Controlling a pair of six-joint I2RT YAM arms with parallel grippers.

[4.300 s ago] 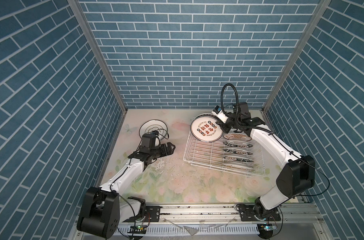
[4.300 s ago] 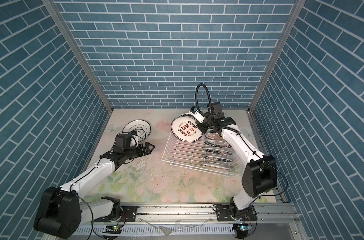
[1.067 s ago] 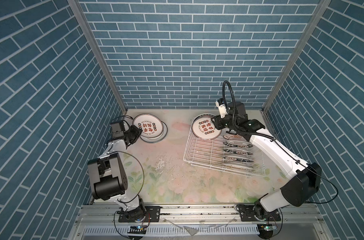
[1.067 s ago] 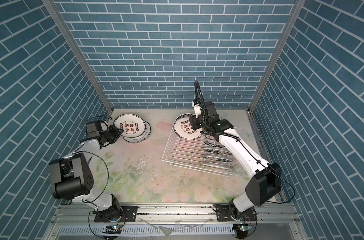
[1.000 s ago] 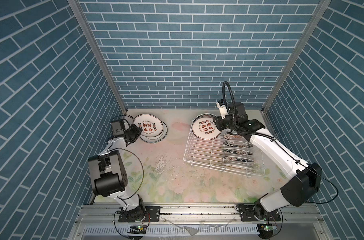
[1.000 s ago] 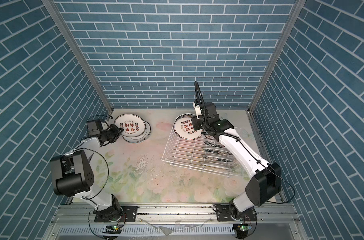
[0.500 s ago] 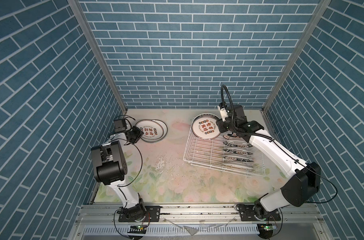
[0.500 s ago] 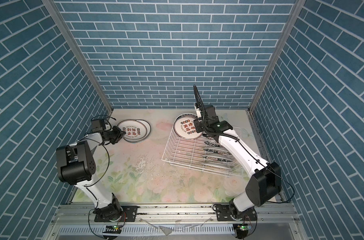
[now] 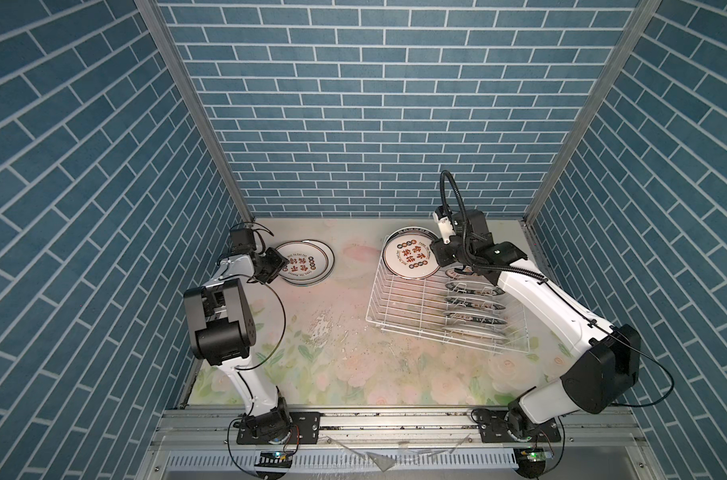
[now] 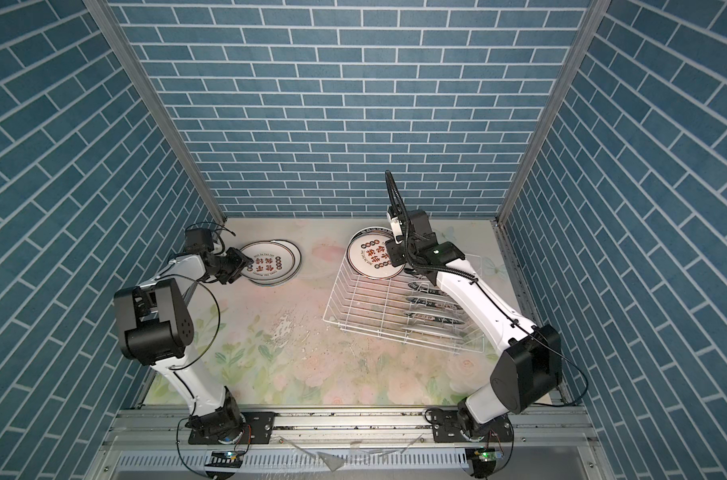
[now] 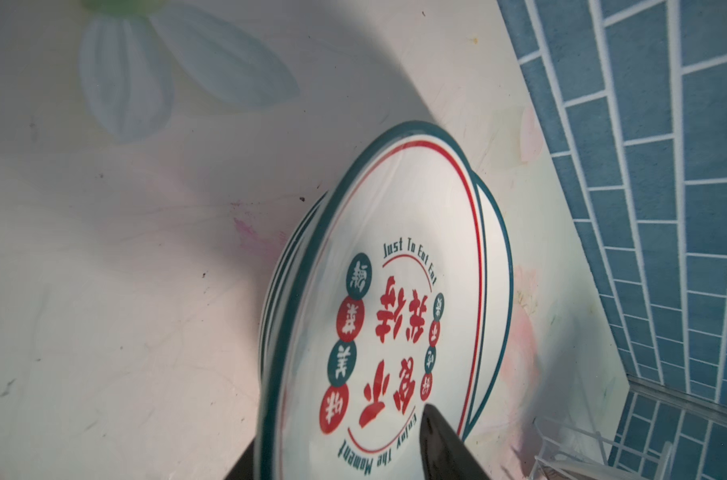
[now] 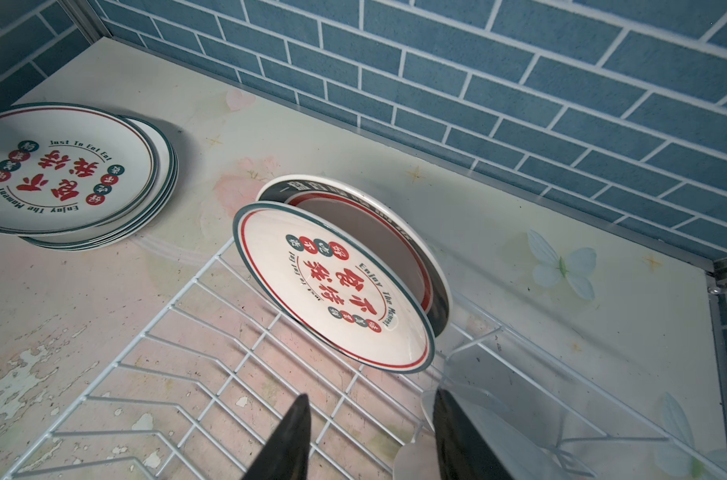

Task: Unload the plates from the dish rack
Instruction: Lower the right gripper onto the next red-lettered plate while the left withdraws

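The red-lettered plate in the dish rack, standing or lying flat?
Standing: the red-lettered plate rests on edge in the dish rack, tilted toward the dark-rimmed plate behind.

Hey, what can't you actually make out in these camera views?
Stack of plates: count unclear, tiny in both top views, cut by the right wrist view's edge.
Rear plate: face mostly hidden behind the front plate, right wrist view.
Small plates in the dish rack: edge-on in both top views, patterns unreadable.
Left gripper: lower finger under the top plate's rim, left wrist view; contact unclear.

Floral table (image 9: 353, 374); plate stack (image 9: 305, 268); dish rack (image 9: 399, 303)
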